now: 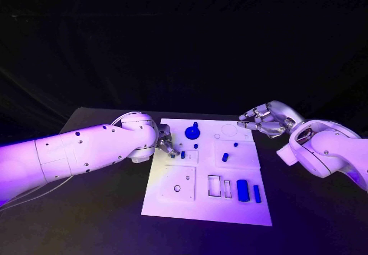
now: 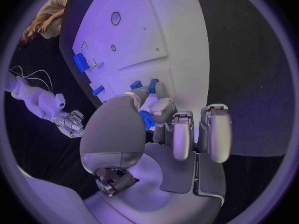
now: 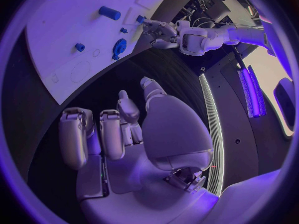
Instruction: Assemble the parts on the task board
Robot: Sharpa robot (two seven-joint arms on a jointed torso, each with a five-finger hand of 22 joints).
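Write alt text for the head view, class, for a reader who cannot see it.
The robot's left hand pinches a small blue part at the left edge of the white task board. The right hand hovers empty off the board's far right corner; other blue parts lie on the board.

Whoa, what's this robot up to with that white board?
It is assembling small blue parts on the white task board. Its left hand works at the board's left edge, pinching a small blue part between its fingers. The right hand hovers off the board's far right corner, holding nothing. Other blue parts lie on the board.
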